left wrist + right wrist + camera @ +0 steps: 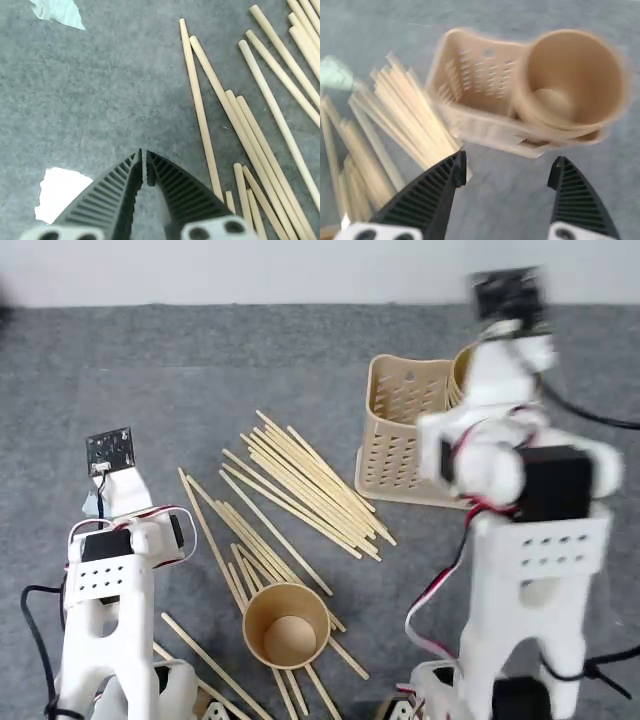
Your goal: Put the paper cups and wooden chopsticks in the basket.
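Note:
A beige slotted basket [395,440] stands at the right of the table, and nested paper cups [570,85] lean inside it at its right end. My right gripper [509,167] hovers open just above and in front of the basket [475,85], holding nothing. Another paper cup [286,630] stands upright near the front, resting on some of the wooden chopsticks [300,485] scattered over the middle of the table. My left gripper [142,152] is shut and empty, low over bare mat, with chopsticks [200,100] lying beside it.
The table is covered by a grey mat [200,360]. Two white paper scraps [60,192] [57,10] lie on it near my left gripper. The right arm's white body [530,540] stands in front of the basket.

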`<action>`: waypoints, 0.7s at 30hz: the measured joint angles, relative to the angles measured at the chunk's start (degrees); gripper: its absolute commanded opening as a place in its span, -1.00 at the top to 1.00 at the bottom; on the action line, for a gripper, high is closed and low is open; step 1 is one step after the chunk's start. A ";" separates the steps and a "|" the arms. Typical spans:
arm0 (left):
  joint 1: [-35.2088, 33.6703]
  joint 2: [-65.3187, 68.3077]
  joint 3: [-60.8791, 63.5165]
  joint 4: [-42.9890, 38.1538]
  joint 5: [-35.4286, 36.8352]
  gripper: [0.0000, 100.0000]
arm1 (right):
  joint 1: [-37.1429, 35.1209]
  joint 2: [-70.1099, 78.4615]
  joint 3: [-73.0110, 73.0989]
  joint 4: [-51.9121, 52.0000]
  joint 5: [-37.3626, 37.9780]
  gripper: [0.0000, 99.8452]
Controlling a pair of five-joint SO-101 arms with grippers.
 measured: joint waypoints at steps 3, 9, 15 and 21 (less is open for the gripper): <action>0.00 0.00 0.00 0.00 0.00 0.97 | -5.27 -6.42 9.05 0.00 0.09 0.44; 0.00 0.00 0.00 0.00 0.00 0.97 | -18.37 -20.57 27.78 0.09 0.09 0.44; 0.00 0.00 0.00 0.00 0.00 0.97 | -29.80 -25.76 40.35 0.09 -3.08 0.44; 0.00 0.00 0.00 0.00 0.00 0.97 | -40.26 -25.76 40.97 0.09 -9.05 0.44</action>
